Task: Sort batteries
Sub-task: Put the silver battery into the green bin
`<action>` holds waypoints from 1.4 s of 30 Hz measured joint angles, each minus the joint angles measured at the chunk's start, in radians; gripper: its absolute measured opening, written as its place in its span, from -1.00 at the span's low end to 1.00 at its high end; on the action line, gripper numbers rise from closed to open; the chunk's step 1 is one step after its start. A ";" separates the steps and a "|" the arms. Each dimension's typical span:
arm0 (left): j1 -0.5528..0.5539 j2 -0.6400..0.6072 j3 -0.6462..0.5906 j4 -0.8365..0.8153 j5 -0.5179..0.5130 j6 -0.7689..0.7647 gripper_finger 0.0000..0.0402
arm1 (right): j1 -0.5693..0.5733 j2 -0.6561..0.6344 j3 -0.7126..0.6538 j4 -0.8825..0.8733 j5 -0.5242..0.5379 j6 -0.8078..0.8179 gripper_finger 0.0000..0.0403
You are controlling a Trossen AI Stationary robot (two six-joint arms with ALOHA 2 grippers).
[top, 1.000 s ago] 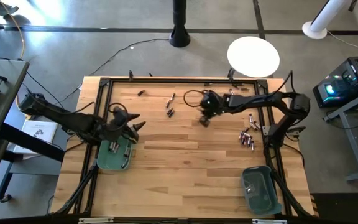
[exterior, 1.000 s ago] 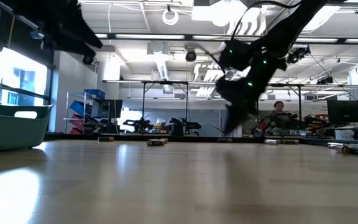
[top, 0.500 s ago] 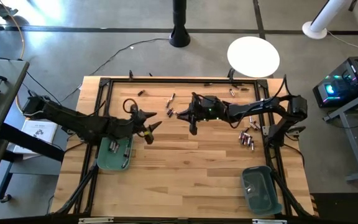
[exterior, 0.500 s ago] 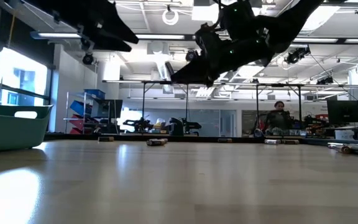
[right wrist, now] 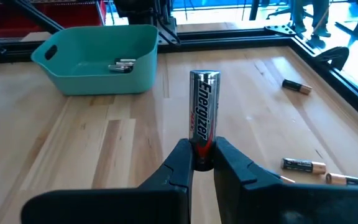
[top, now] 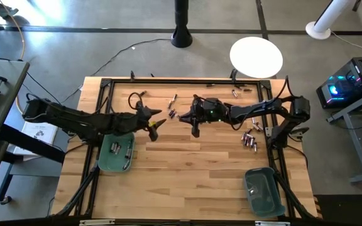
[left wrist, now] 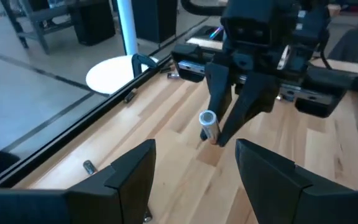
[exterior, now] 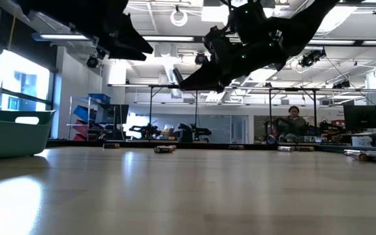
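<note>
Item: handover in progress.
Right gripper [right wrist: 197,163]: clamped on the base of a silver battery [right wrist: 202,111], which stands straight out beyond its jaws; now raised and turned toward the left arm.
Left gripper [left wrist: 194,165]: jaws wide, empty, now advanced from the bin [top: 117,154]; battery just ahead of them, untouched.
Meaning: transfer is imminent.

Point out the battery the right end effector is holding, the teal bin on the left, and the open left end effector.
held battery [right wrist: 203,118]: right wrist view, label.
left teal bin [top: 105,164]: high view, rim.
left end effector [top: 156,123]: high view, between fingertips.
</note>
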 joint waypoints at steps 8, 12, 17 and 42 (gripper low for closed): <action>0.080 -0.021 -0.287 0.492 0.091 -0.006 0.07 | 0.000 0.000 0.000 0.001 0.000 0.000 -0.91; 0.115 -0.023 -0.353 0.660 0.176 0.047 0.07 | 0.000 -0.001 0.000 0.027 0.000 0.006 -0.91; 0.136 -0.022 -0.355 0.713 0.253 0.154 0.07 | 0.000 -0.001 0.000 0.083 0.000 0.008 -0.91; 0.145 -0.006 -0.341 0.863 0.418 0.319 0.05 | 0.002 0.055 0.001 0.272 -0.043 0.057 -0.91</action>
